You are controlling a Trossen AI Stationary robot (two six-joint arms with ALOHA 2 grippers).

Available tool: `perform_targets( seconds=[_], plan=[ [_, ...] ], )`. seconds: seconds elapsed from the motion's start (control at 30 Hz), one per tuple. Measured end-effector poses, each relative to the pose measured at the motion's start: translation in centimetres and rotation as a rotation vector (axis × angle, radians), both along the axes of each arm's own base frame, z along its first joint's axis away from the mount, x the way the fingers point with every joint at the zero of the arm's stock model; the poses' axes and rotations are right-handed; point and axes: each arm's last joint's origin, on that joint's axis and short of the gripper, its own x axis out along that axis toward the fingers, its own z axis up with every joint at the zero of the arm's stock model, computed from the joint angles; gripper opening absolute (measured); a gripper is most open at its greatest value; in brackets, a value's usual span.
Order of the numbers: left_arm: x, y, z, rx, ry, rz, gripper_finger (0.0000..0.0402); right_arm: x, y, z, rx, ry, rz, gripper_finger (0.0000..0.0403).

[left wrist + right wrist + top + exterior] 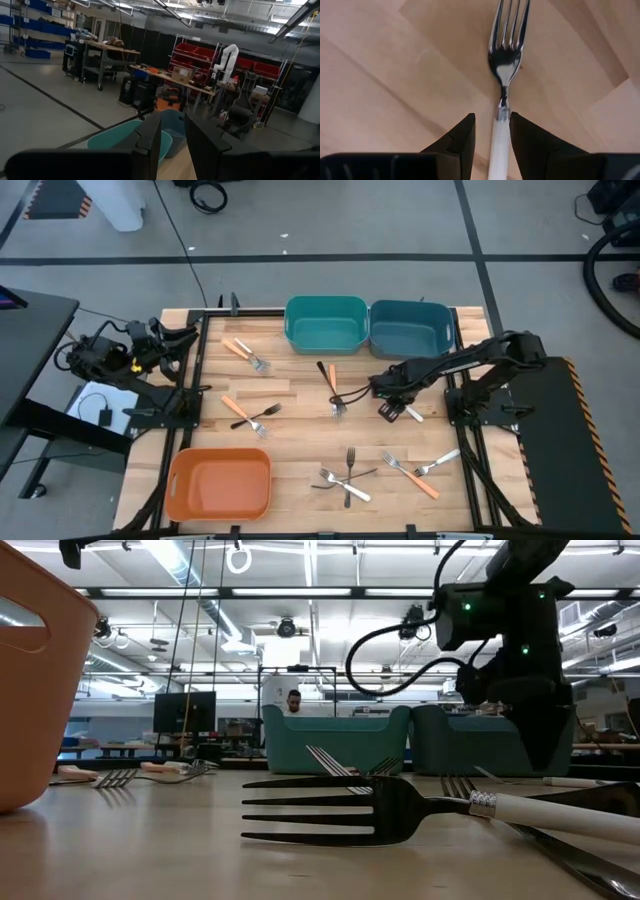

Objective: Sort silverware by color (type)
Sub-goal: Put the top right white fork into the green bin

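Silverware lies scattered over the wooden bench [300,430], none of it in a bin yet. White-handled fork [501,90] sits near the right edge, about mid-depth, directly under the right gripper [491,131]. Right wrist view: white handle runs between the 2 fingers, tines pointing straight ahead, long axis in line with the gripper's reach. Fingers [460,137] stand close on either side of the handle; whether they already pinch it or leave a sliver of gap, cannot tell. Judgement: the grasp is at hand, and fork and gripper need no turning.

High view: right gripper [392,402] reaches in from the right edge toward bench centre. A black-handled fork [345,396] lies just beside it toward centre, crossing an orange-handled fork [328,380]. A lift should clear both if it goes straight up.

2 teal bins [325,325] stand side by side at the far edge, near this arm, open bench between. Orange bin [220,483] is at the near left corner, well apart.

Left gripper [172,142] waits off the left edge, raised, fingers slightly parted, holding nothing. Right arm is plainly the nearer.
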Motion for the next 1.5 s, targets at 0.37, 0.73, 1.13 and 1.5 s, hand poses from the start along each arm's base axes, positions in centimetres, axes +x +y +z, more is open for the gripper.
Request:
perform_targets(
  seconds=[0.37,0.73,1.13,1.5],
  plan=[
    [0.0,0.0,0.0,-0.001,-0.002,0.0,0.0096,0.3,-0.8,-1.8,-0.007,0.04,-0.017,0.0128],
    [0.0,0.0,0.0,0.0,0.0,0.0,0.0096,0.0,-1.5,-2.5,0.068,0.021,-0.104,0.005],
    [0.0,0.0,0.0,0.002,0.002,0.0,0.0096,0.9,-1.5,-1.8,0.114,0.003,-0.083,0.0009],
    [0.1,0.0,-0.4,0.017,0.041,0.0,0.0096,1.7,-1.0,-1.3,0.19,-0.049,-0.053,0.0007]
  ],
)
